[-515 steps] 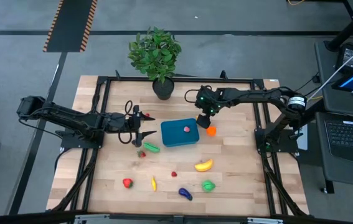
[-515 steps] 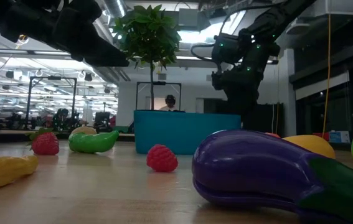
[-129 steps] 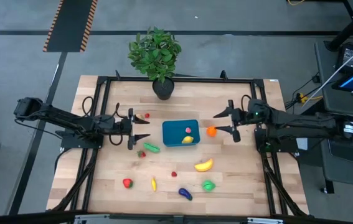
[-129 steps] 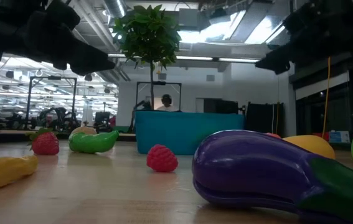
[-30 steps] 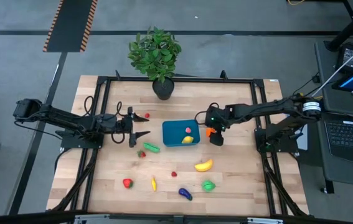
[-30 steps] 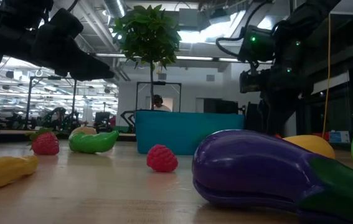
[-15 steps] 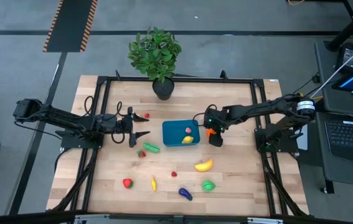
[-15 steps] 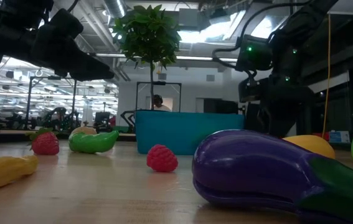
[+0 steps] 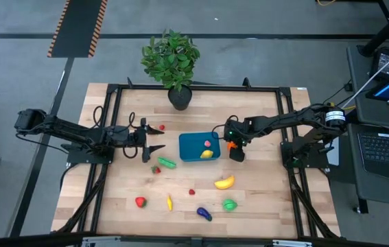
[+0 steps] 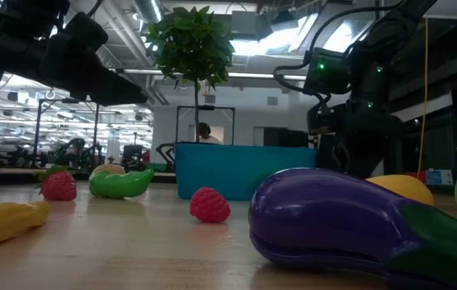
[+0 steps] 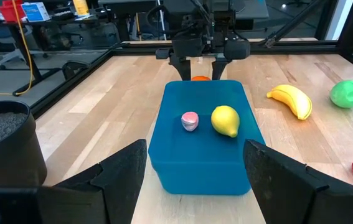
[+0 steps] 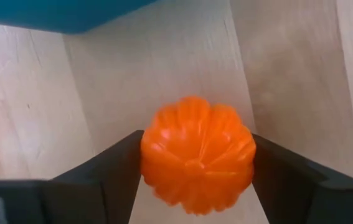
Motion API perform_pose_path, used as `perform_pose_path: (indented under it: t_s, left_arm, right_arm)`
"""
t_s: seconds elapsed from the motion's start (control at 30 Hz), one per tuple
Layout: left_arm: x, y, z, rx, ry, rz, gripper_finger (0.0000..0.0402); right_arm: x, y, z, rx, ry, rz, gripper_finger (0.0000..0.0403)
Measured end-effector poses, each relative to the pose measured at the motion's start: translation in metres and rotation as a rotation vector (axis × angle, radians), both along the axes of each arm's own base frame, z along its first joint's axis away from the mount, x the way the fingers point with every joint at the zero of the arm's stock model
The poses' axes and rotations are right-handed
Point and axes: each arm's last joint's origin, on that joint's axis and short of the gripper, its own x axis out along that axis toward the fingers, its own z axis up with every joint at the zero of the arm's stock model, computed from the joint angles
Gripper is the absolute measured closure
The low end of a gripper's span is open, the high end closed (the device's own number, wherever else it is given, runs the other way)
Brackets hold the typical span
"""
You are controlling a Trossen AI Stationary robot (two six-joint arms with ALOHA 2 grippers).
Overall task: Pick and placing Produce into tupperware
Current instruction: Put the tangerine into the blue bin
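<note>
Wooden table [image 9: 263, 199], teal tupperware [image 9: 195, 145] mid-board with a lemon [image 11: 225, 120] inside. Right gripper [image 9: 232, 145] is down beside it, fingers [image 12: 111, 171] touching both sides of the orange pumpkin [image 12: 197, 163]. Left gripper [image 9: 154, 138] hovers part open, empty.

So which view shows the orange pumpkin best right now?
The right wrist view: the orange pumpkin fills it, flanked by the right gripper's fingers. In the high view it is a speck under the gripper; the left wrist view shows a sliver; the low view hides it.

Overhead, table-level and two wrist views, all sharing the teal tupperware [image 9: 199, 146].
</note>
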Motion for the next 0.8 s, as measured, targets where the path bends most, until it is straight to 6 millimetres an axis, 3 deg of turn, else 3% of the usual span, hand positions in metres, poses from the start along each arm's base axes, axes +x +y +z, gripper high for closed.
perform_pose_path:
  t_s: [0.13,0.47,0.6,0.8]
  left_arm:
    - [0.0,0.0,0.0,0.0,0.002,0.0,0.014]
    - [0.0,0.0,0.0,0.0,0.004,0.0,0.014]
    - [0.0,0.0,0.0,0.0,0.004,0.0,0.014]
    - [0.0,0.0,0.0,0.0,0.004,0.0,0.014]
  right_arm:
    - [0.0,0.0,0.0,0.0,-0.004,-0.001,0.0159]
    - [0.001,0.0,0.0,0.002,-0.006,-0.007,0.0139]
    - [0.0,0.0,0.001,0.001,-0.013,-0.003,0.0159]
    - [-0.003,0.0,0.02,-0.01,-0.098,0.0,0.016]
